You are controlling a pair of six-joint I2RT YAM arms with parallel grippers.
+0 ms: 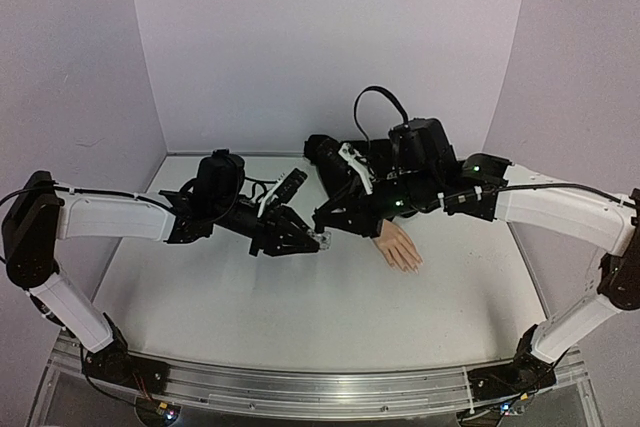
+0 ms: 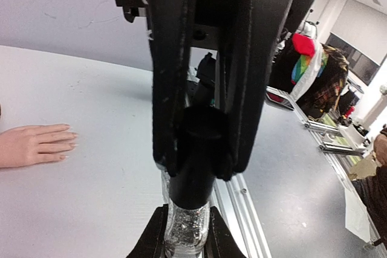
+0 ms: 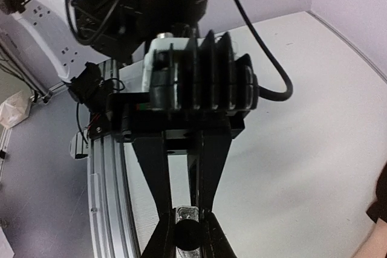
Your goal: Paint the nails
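Clearly nothing to pick up among the nails (image 2: pixel 71 144): tiny, pale and glossy, fixed to the fingertips of a peach mannequin hand (image 2: pixel 30 146) lying palm down on the white table (image 2: pixel 91 209), off to one side of both pincers and well apart from them, fingers aimed toward the near edge in the top view. Judged hard, smooth and slick, so likely to let wet polish run if loaded too thickly; best treated as small surfaces to stroke along, never to grip. Probably light and hollow as a whole hand, therefore apt to skid or roll under a sideways shove; touch with the brush tip only, pressing downward and gently. For any steadying, go for the wrist end, away from the fingertips. Real hold needed elsewhere, on the polish: right gripper clamped tight on the dark cap (image 2: pixel 192 188), left gripper pinched closed round the small clear bottle (image 2: pixel 186 234) of glittery stuff just below that cap, the pair meeting between the two arms. Looks like smooth glass or hard plastic, so slippery and perhaps breakable; grip the bottle low on its body with flat pads, turn the cap instead of pulling, and expect a thin, springy brush beneath, though none visible yet.
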